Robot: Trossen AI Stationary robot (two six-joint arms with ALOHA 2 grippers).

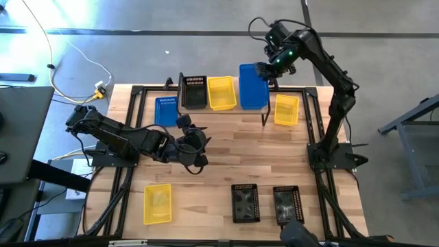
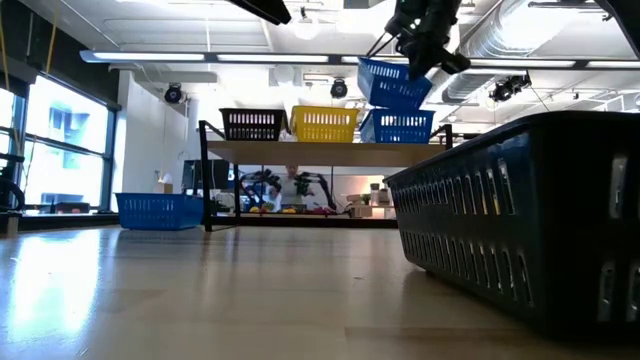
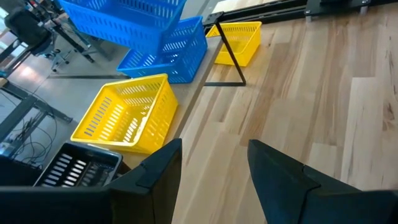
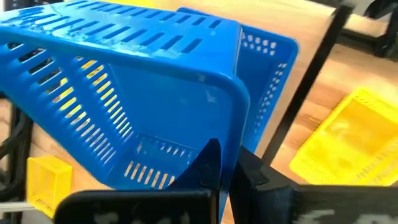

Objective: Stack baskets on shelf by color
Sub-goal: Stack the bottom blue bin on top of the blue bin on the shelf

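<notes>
I am looking down on a wooden table [image 1: 226, 154] with a dark arm at each side. Along its far edge stands the low shelf [image 1: 226, 108]. On the shelf, from left to right, sit a black basket [image 1: 193, 91], a yellow basket [image 1: 221, 92] and a blue basket [image 2: 400, 127].

My right pincer [image 4: 227, 165] is above the right end of the shelf, clamped shut on the rim of a second blue basket [image 2: 393, 84], which hangs tilted just over the blue one already there.

My left pincer [image 3: 214, 168] hovers over the middle of the table, its two fingers spread apart with nothing between them.

A third blue basket [image 1: 166, 110] lies on the table beside the shelf's left end, and a yellow basket [image 1: 286, 110] lies by its right end. Near the front edge lie another yellow basket [image 1: 157, 203] and two black baskets [image 1: 245, 203], side by side.
</notes>
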